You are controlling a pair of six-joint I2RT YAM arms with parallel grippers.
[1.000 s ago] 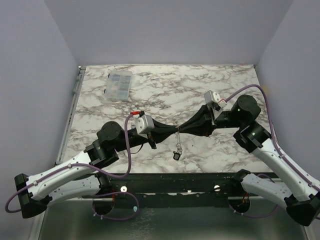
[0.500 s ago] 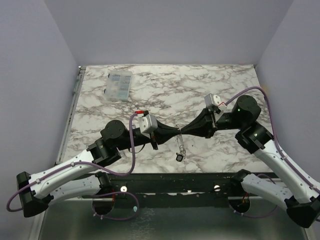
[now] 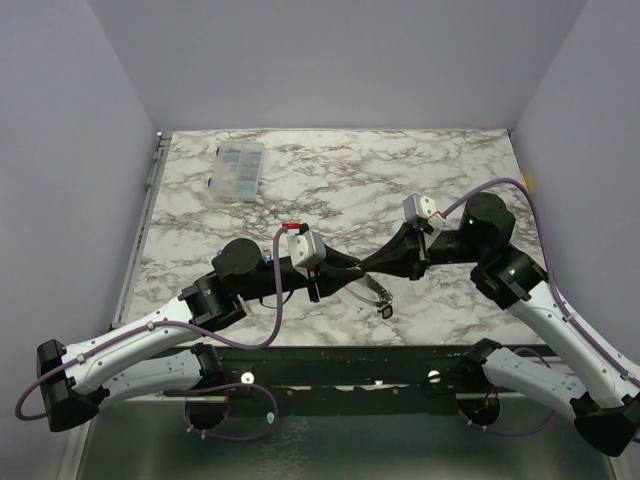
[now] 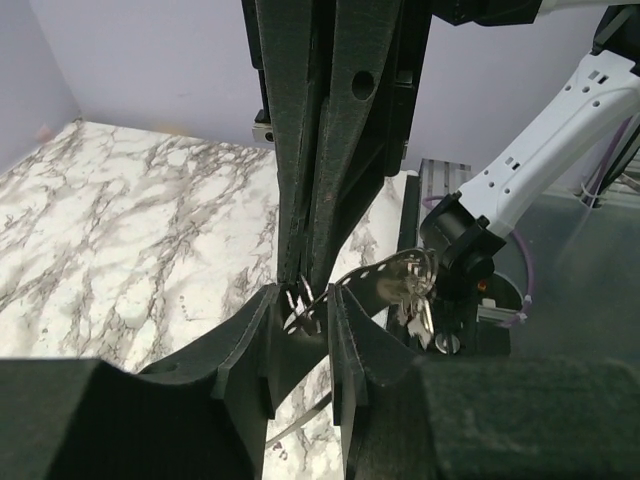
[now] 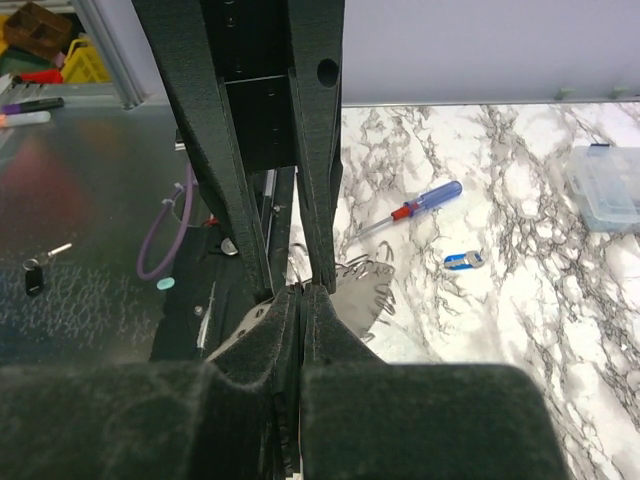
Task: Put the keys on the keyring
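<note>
Marble table (image 3: 450, 160) sits under both arms. Left gripper (image 4: 302, 300) stands with jaws parted beside the right gripper (image 5: 300, 292), whose fingers are pressed together, pinching the keyring (image 3: 372, 290) above the table's near edge. A small black piece hangs from it; one small blue-and-silver tool (image 5: 463, 261) lies apart on the table.

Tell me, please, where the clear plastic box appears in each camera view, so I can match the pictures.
Top external: the clear plastic box sits upper left, far across the marble table.
Left wrist: not in view.
Right wrist: the box is at the right edge, partly cut off.
Shared landmark: the marble table, visible in all three.
</note>
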